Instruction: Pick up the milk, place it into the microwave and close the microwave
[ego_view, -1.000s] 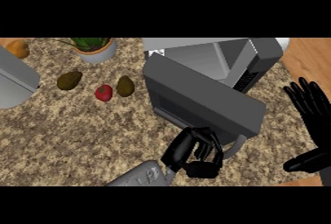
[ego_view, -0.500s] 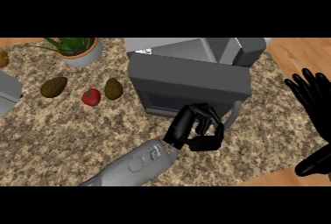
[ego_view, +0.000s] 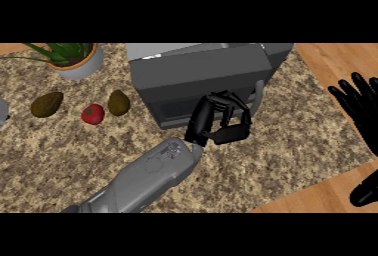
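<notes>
Left robot hand (ego_view: 218, 120) sits at the microwave (ego_view: 199, 80) front, fingers curled, nothing visibly held. Milk not visible, presumably inside. Door looks nearly shut. Right robot hand (ego_view: 362, 107) rests open, well right of the microwave.

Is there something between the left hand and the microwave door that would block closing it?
Nothing visible does. The left hand, fingers curled, is already at the microwave front. The fruits lie apart at the left. The milk is not visible.
</notes>
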